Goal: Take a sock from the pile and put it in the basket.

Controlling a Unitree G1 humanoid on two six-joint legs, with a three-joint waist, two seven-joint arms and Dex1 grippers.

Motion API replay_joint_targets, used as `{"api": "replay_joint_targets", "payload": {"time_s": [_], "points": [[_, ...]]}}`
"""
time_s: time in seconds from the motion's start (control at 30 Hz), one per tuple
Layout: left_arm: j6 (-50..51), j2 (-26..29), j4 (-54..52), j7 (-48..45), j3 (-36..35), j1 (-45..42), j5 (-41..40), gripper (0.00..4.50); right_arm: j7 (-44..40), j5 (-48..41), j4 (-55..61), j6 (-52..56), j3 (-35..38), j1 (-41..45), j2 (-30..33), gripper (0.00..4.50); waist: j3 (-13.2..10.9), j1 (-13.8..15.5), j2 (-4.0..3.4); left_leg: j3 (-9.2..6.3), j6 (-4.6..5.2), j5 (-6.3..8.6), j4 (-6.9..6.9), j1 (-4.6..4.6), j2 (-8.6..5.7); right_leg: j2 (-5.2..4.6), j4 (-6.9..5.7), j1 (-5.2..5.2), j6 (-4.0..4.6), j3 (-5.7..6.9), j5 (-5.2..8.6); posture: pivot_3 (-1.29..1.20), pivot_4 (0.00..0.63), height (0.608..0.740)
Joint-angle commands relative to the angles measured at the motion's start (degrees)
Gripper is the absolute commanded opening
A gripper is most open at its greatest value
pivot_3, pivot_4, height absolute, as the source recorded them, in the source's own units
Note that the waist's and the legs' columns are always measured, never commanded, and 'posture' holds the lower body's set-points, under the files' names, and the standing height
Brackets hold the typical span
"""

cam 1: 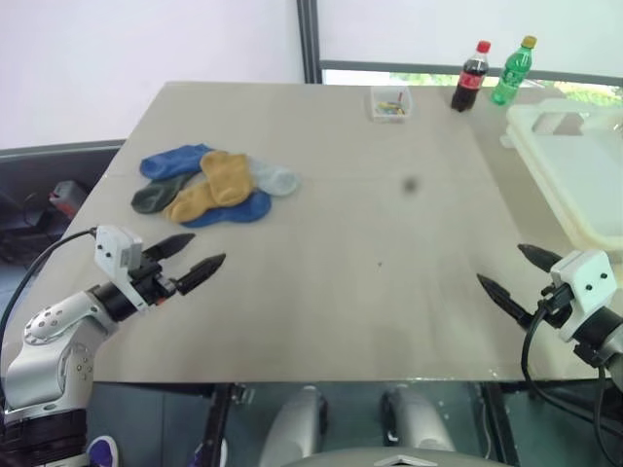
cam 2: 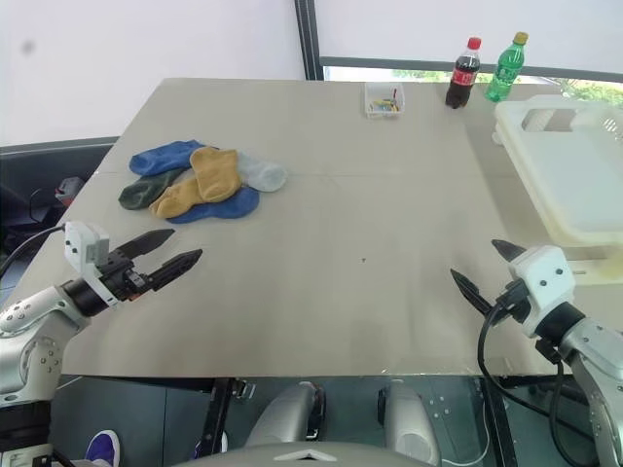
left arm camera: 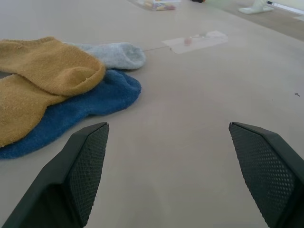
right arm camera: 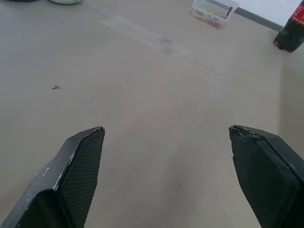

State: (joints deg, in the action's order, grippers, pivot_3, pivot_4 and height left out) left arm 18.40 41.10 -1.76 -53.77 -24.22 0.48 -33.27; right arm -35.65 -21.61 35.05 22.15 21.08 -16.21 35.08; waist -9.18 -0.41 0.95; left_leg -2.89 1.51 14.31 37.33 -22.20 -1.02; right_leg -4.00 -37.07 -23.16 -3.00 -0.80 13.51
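Observation:
The pile (cam 1: 209, 185) of small socks lies on the beige table's left half: blue, dark green, pale grey and two mustard ones on top. In the left wrist view the mustard sock (left arm camera: 42, 71) overlaps a blue sock (left arm camera: 90, 102), with a grey sock (left arm camera: 116, 53) behind. My left gripper (cam 1: 195, 256) is open, hovering just short of the pile's near side, fingers empty. The off-white basket (cam 1: 574, 165) sits at the table's right edge. My right gripper (cam 1: 506, 272) is open and empty near the front right, just short of the basket.
At the table's far edge stand a small clear box (cam 1: 389, 102) of coloured bits, a cola bottle (cam 1: 471, 76) and a green bottle (cam 1: 512, 70). A strip of clear tape (left arm camera: 194, 40) lies mid-table. The table's front edge (cam 1: 321, 379) runs just below both grippers.

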Motion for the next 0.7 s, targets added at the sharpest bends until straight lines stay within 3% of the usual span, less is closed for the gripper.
{"api": "replay_joint_targets", "payload": {"time_s": [0.03,0.37,0.53,0.7], "points": [[0.22,-0.14,-2.57,0.45,-0.23,-0.55,-0.8,4.34,0.02,-0.57,1.95,0.22,-0.17,1.15,0.86,4.34,0.0,-0.01,0.0,0.0,0.0,0.0,0.0,0.0,0.0,0.0,0.0,0.0,0.0,0.0,0.0,0.0,0.15,0.74],[2.63,-1.86,-4.65,4.44,1.28,-3.51,-0.54,4.34,0.64,-0.23,2.04,0.64,-2.68,2.91,0.46,4.34,-0.03,-0.01,0.02,0.0,0.0,0.0,-0.01,-0.03,0.0,0.05,0.03,0.0,0.0,0.02,-0.01,0.0,0.15,0.74],[1.58,-3.37,-6.64,12.49,3.45,-4.96,5.29,4.34,0.15,-0.65,2.35,0.18,-6.92,6.69,-0.07,4.34,-0.04,-0.08,0.04,-0.02,0.0,0.0,-0.01,-0.02,0.01,0.05,0.04,0.0,-0.01,0.02,-0.01,0.0,0.15,0.74],[7.27,-1.37,-6.24,20.84,6.02,-8.52,11.42,4.34,-2.85,-0.79,2.2,-1.75,-13.1,12.87,0.19,4.34,-0.09,-0.13,0.11,-0.02,0.0,0.0,-0.01,-0.03,0.0,0.12,0.03,-0.01,-0.24,0.02,-0.15,0.0,0.15,0.74]]}}
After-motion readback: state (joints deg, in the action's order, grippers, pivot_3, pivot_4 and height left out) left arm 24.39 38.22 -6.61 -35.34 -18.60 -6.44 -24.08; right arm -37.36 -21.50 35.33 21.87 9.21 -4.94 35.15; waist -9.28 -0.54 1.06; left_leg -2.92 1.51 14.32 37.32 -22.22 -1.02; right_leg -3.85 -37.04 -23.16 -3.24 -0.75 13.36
